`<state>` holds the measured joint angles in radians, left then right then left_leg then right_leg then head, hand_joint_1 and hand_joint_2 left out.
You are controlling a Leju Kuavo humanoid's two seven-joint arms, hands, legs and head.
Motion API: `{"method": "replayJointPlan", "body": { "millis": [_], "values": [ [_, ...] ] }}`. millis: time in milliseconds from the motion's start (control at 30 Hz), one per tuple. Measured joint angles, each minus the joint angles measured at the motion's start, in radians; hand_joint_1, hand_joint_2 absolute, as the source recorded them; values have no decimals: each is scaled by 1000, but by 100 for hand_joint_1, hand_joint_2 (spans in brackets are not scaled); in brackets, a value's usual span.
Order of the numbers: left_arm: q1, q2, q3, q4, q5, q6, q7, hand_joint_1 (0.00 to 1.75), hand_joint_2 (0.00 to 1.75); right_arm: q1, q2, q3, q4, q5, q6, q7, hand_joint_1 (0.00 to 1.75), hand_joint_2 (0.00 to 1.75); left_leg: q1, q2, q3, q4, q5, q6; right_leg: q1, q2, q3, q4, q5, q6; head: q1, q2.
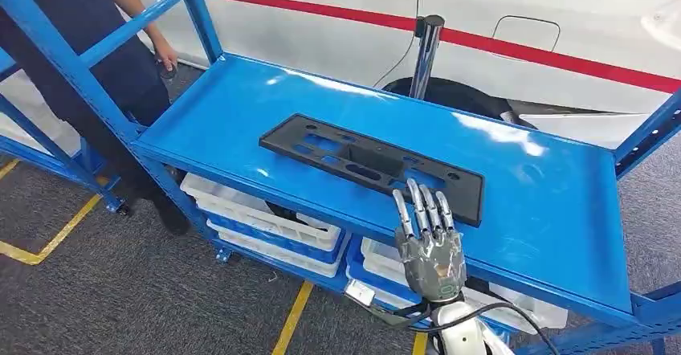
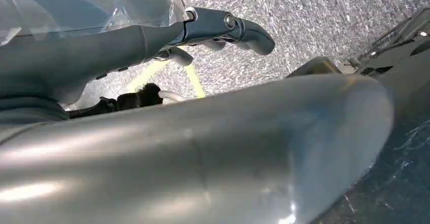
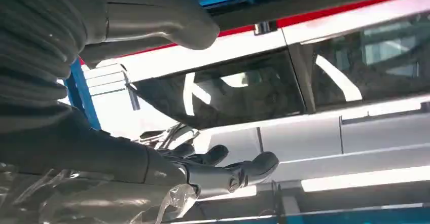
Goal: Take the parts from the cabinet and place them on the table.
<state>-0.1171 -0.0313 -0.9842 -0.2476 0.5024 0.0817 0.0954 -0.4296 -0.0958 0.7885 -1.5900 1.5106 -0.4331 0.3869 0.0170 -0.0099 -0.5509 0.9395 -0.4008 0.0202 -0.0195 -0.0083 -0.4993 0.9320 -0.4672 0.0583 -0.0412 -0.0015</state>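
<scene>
I look over all three views and I find no words, numbers, labels or brand names that I can read.
</scene>
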Motion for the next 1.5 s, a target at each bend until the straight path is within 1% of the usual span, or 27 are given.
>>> {"method": "replayJointPlan", "body": {
  "millis": [133, 300, 433, 500, 733, 1100, 1267, 1500],
  "values": [
    [0, 1, -5, 0, 0, -4, 0, 0, 0, -35, -1, 18, -13, 0, 132, -33, 0, 175, 0, 0, 0, 0, 0, 0, 0, 0, 0, 0, 0, -1, 0, 0],
    [0, 2, -5, 0, 0, -11, 0, 0, 0, -60, -1, 43, -24, -10, 227, -61, 0, 175, 0, 0, 0, 0, 0, 0, 0, 0, 0, 0, 0, -1, 0, 0],
    [-1, 2, -6, 0, 0, -15, 0, 0, 0, -95, -1, 67, -26, -22, 318, -61, 0, 175, 0, 0, 0, 0, 0, 0, 0, 0, 0, 0, 0, -1, 0, 0],
    [0, 3, -8, 0, 0, -17, -1, 0, 0, -113, -1, 77, -26, -25, 351, -58, 0, 175, 0, 0, 0, 0, 0, 0, 0, 0, 0, 0, 0, -1, 0, 0],
    [-1, 3, -22, 0, -1, -17, -5, 0, 0, -156, -1, 100, -25, -34, 382, -51, 0, 175, 0, 0, 0, 0, 0, 0, 0, 0, 0, 0, 0, -1, 0, 0],
    [-1, 3, -27, 0, -2, -18, -6, 0, 0, -208, -1, 120, -11, -29, 424, -16, 0, 175, 0, 0, 0, 0, 0, 0, 0, 0, 0, 1, 0, -1, 0, 0],
    [-2, 3, -29, 0, -3, -20, -6, 0, 0, -231, -1, 126, 15, -23, 448, 5, 0, 175, 0, 0, 0, 0, 0, 0, 0, 0, 0, 1, 0, -1, 0, 0],
    [-5, 3, -30, 0, -9, -26, -6, 0, 0, -247, -1, 133, 71, -25, 450, 18, 0, 175, 0, 0, 0, 0, 0, 0, 0, 0, 0, 1, 0, -1, 0, 0]
  ]
}}
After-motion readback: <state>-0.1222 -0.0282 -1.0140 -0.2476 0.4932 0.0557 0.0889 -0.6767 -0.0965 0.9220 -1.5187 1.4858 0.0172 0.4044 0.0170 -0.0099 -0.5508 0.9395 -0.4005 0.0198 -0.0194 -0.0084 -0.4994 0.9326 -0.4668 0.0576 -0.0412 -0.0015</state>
